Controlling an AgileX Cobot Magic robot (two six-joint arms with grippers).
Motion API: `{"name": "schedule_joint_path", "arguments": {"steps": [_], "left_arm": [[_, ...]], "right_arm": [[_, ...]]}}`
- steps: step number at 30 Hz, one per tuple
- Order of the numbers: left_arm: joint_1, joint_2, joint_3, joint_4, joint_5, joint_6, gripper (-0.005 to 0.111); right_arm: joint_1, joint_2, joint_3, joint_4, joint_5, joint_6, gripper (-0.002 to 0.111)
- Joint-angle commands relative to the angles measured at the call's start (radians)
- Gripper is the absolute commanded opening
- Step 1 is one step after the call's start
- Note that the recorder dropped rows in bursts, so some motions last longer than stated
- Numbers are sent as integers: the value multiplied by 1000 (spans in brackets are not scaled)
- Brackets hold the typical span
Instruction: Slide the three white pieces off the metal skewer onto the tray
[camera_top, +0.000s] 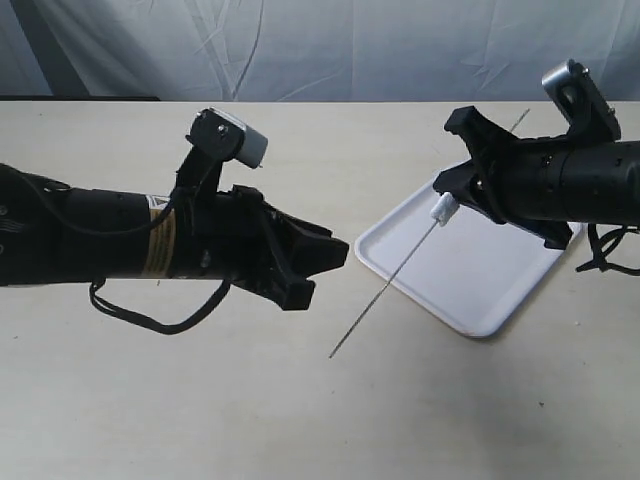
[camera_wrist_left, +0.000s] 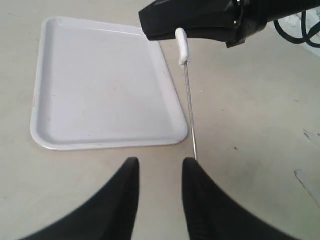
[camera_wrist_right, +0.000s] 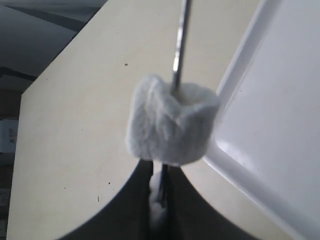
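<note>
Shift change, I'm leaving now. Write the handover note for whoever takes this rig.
The right gripper is shut on the skewer, holding it slanted above the table, with the free end toward the left gripper.
The left gripper is open and holds nothing.
The white pieces sit bunched on the skewer, right against the right gripper; I cannot count them apart.
The tray has no piece on it.
Done: skewer picked up. Left: slide every piece off onto the tray.

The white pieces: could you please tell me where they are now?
In the exterior view, right of centre: white pieces threaded on the skewer, bunched against the right gripper, near the tray's left edge.
</note>
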Motion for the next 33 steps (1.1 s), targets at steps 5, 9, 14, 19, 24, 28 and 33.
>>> {"name": "schedule_joint_path", "arguments": {"steps": [5,9,14,19,24,28,33], "left_arm": [[0,101,-126,254,-88,-252,52],[-11,135,-186,348,-104,-345,52],[-41,194,-259,437,-91,-424,52],[-58,266,-333,528,-128,-505,52],[-70,297,-363,545,-96,-533,52],[-70,297,-363,545,-72,-528,52],[-70,297,-372,545,-10,-536,50]], "right_arm": [[2,-45,-34,-7,-23,-45,-1],[2,-45,-37,-7,-24,-59,-1],[2,-45,-43,-40,-6,-59,-1],[2,-45,-43,-44,24,-59,-1],[2,-45,-43,-51,30,-59,-1],[2,-45,-43,-62,35,-59,-1],[3,-45,-43,-69,51,-59,-1]]}}
